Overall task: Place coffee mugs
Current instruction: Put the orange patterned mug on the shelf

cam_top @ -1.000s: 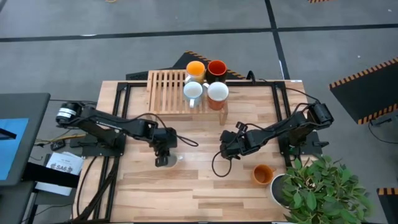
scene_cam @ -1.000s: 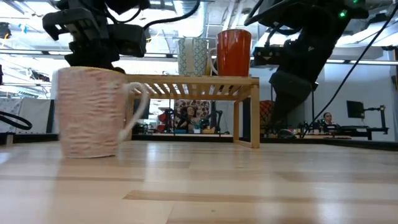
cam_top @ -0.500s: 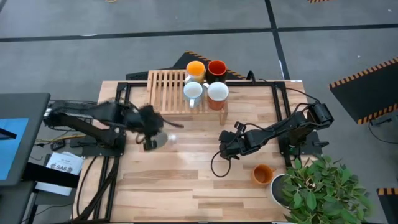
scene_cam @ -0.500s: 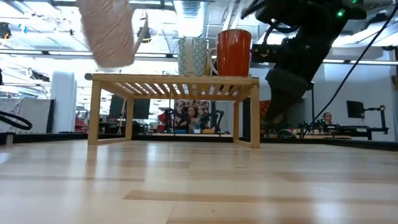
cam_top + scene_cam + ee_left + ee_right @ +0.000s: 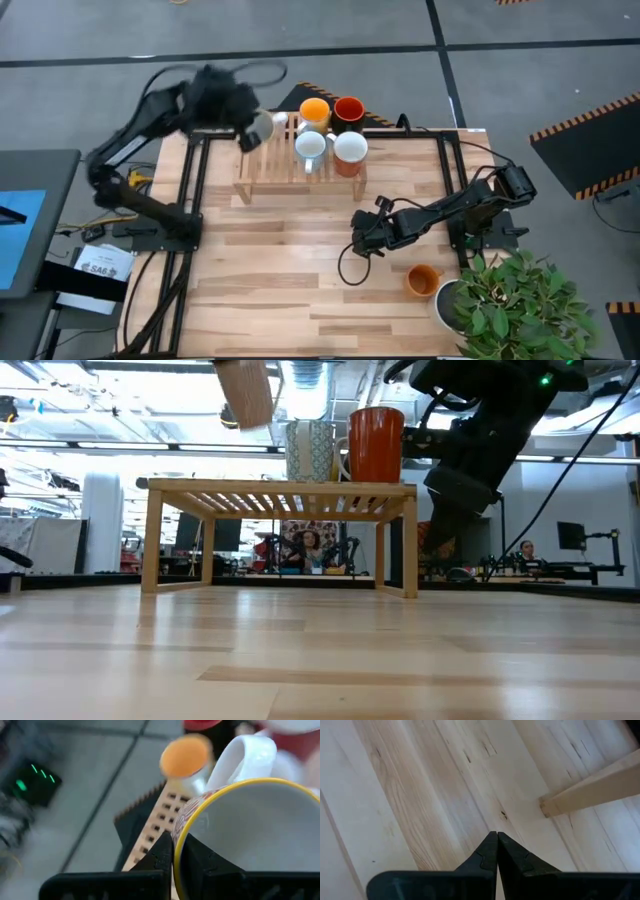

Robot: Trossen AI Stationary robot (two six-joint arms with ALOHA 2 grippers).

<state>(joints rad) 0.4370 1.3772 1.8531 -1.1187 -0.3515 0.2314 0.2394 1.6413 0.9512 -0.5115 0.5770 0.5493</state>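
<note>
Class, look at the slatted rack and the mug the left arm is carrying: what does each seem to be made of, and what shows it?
Slatted rack: pale wood, probably unpainted; grain and natural colour show on its slats and legs.
Carried mug, held by the left gripper: likely glazed ceramic, with a smooth white inside, a yellow rim and a patterned outside.

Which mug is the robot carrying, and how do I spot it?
Find the wooden slatted rack at the table's far edge. Four mugs stand at its right end; the carried mug hangs above its left part, clamped in the left end effector. It alone is up in the air, cream with a yellow rim.
</note>
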